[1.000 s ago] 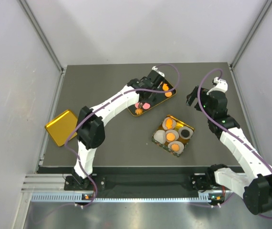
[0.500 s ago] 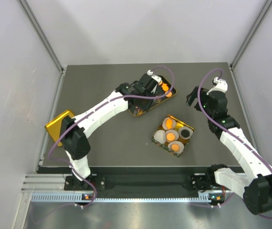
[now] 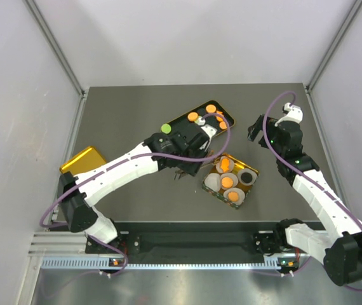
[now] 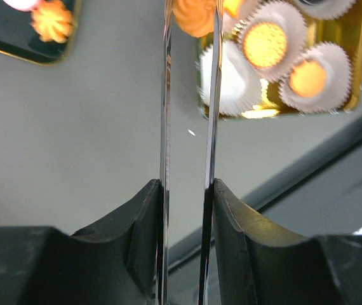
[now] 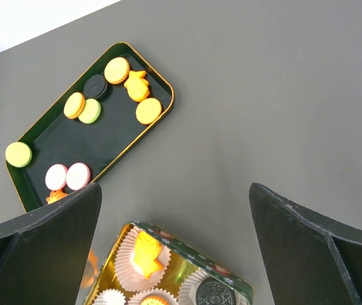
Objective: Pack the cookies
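The left claw [image 4: 192, 7] is pinched narrow, its thin blades holding one orange cookie, the held cookie [image 4: 192, 20], by its edges at the left rim of the box [image 4: 354, 44]. The right claw [image 5: 173, 187] hangs wide and holds nothing, off to the side above the bench [image 3: 136, 108]. The step in hand looks to be setting this cookie into a paper cup. To do it well, keep the pinch firm and bring the tips squarely over the empty cup [image 4: 232, 73]. Go down until the cookie sits just above the paper, then part the blades only a little. That way it should drop flat and neither blade should catch a frilled edge or nudge a neighbouring cup. Lift straight up afterwards. By count, the box has five cups [image 4: 336, 60]. Three hold an orange cookie, one a dark cookie and one is bare. The remaining cookies [image 5: 148, 110] lie in the dark tray [image 5: 73, 136]. There I count five orange (one half hidden at the near end), two green, two pink and one black. One gold lid [image 3: 80, 168] lies well apart at the left edge.
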Available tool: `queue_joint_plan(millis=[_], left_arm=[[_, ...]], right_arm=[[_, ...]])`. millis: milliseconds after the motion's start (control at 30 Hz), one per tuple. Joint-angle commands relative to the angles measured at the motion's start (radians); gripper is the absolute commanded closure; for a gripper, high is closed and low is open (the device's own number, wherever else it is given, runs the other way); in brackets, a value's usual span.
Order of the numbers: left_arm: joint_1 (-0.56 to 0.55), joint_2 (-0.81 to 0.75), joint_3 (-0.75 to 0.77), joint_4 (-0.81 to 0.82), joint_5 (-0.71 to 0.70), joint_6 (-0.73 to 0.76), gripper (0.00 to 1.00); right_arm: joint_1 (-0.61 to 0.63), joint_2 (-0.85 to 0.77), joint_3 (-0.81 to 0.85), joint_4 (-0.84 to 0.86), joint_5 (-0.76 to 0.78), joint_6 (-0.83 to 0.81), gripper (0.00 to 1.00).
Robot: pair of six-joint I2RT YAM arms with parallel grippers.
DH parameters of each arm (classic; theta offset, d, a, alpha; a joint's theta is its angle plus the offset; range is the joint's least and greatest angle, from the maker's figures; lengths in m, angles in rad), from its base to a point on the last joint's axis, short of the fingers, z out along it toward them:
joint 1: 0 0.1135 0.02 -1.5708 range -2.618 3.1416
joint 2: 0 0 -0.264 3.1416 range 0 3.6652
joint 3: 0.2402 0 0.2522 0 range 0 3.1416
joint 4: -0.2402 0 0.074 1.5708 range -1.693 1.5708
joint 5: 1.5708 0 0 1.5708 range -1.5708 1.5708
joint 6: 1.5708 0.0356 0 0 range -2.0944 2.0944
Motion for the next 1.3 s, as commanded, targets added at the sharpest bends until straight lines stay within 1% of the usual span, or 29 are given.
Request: queue_joint_plan(millis=[0, 200, 500, 767, 1267], left_arm=[[-0.028, -0.075, -0.032, 0.0, 0.024, -0.051, 0.6], [-0.069, -0.103, -0.066, -0.009, 0.036, -0.076, 0.6], [-0.092, -0.11, -0.101, -0.013, 0.059, -0.09, 0.59], [-0.098, -0.109, -0.138, 0.008, 0.071, -0.097, 0.59], [-0.098, -0.084, -0.141, 0.036, 0.072, -0.093, 0.54]], right_arm=[[-0.015, -0.001, 0.042, 0.038, -0.007, -0.001, 0.0], [-0.015, 0.002, 0.04, 0.038, -0.007, -0.001, 0.0], [-0.013, 0.008, 0.037, 0.041, -0.002, -0.001, 0.0], [-0.015, 0.008, 0.036, 0.041, -0.004, -0.002, 0.0], [-0.015, 0.004, 0.036, 0.041, -0.002, -0.001, 0.0]])
